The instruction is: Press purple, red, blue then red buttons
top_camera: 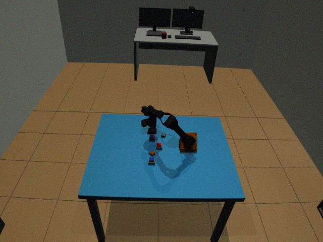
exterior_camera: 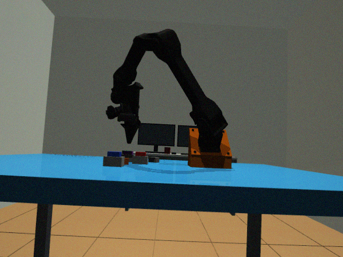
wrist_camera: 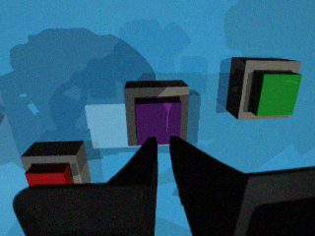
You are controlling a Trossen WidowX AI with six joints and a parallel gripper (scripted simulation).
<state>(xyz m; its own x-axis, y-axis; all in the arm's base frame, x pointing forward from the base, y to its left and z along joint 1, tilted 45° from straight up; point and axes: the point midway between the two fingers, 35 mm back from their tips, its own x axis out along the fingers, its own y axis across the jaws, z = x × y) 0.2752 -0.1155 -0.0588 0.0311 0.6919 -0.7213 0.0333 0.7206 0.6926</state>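
Closed gripper [wrist_camera: 162, 142] — above purple button [wrist_camera: 158, 121]

Four buttons are sitting at centre frame on one blue table [top_camera: 117, 169] (each in a gray housing): purple button [wrist_camera: 158, 120], red button [wrist_camera: 48, 173], blue button [top_camera: 151, 159], green button [wrist_camera: 276, 93]. Two blocks are lying alongside: orange block [top_camera: 152, 153], gray block [top_camera: 163, 135].

table top [exterior_camera: 249, 176]: glossy, smooth blue | arm [exterior_camera: 191, 91]: matt black | floor [top_camera: 182, 88]: matt tiles
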